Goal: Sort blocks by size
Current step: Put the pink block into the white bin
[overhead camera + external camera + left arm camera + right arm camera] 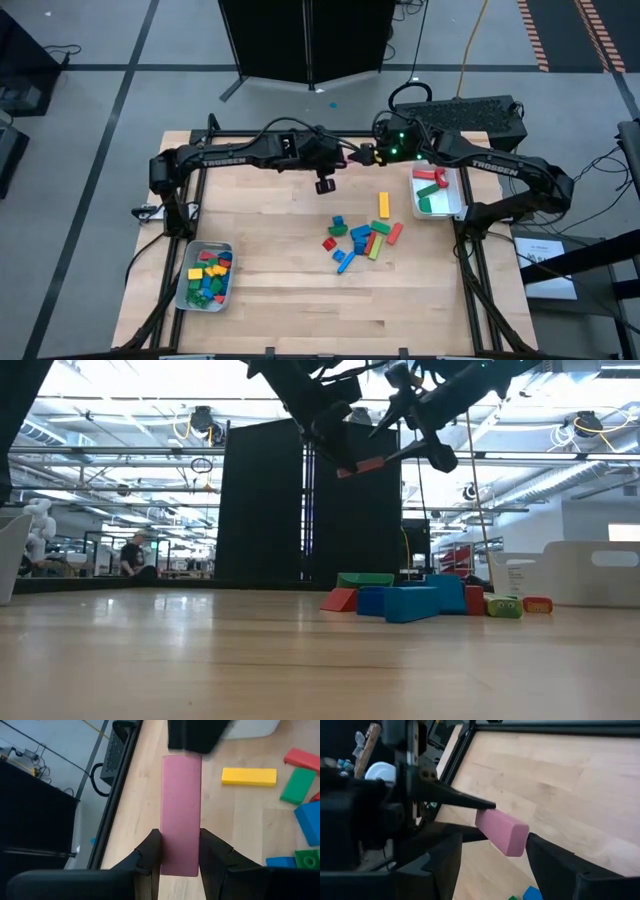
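Above the table's far edge, mid-air, left gripper [180, 851] clamps a pink bar block [181, 812] on its long sides while right gripper [492, 857] stands open around its free end; early release risks dropping it onto the wood.

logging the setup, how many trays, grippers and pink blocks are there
trays: 2
grippers: 2, the left gripper and the right gripper
pink block: 1
total: 5
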Robot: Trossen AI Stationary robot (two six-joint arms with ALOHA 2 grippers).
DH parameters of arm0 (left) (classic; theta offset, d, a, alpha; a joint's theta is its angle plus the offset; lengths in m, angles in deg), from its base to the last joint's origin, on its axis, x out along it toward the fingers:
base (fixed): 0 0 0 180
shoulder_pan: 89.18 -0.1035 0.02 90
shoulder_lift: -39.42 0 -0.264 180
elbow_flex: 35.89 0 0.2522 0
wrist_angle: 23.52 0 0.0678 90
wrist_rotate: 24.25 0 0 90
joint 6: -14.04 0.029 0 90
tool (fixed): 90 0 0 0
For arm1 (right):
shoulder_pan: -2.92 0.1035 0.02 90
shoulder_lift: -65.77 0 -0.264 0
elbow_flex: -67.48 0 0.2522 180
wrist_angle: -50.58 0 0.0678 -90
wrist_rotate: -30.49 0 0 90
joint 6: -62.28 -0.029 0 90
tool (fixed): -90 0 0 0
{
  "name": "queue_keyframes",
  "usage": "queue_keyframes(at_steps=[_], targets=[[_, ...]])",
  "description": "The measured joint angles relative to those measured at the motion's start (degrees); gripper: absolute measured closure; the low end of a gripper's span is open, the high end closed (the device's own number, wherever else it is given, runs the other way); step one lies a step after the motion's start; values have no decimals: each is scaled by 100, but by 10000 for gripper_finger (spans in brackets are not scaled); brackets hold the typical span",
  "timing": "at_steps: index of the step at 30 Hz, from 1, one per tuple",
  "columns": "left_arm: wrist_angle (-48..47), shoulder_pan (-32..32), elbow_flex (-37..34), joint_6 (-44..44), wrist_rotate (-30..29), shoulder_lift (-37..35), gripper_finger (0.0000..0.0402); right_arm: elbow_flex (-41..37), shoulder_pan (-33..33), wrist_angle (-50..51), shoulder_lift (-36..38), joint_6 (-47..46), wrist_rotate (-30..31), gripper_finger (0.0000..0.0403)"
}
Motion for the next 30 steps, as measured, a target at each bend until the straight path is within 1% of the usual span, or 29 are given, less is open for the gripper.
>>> queue_keyframes(at_steps=[5, 10, 25, 28, 30], targets=[[-56, 6, 0, -2, -2, 0, 313, 0, -180, -33, 157, 26, 11, 188], [59, 15, 0, -4, -19, 0, 313, 0, -220, -23, 151, 46, 20, 188], [363, 82, 2, -7, -26, -2, 313, -2, -105, -84, -241, 81, -44, 189], [366, 82, 2, -7, -26, -2, 313, -2, -96, -130, -257, 84, -116, 200], [403, 88, 2, -7, -24, -2, 313, -2, -96, -121, -262, 106, -122, 222]])
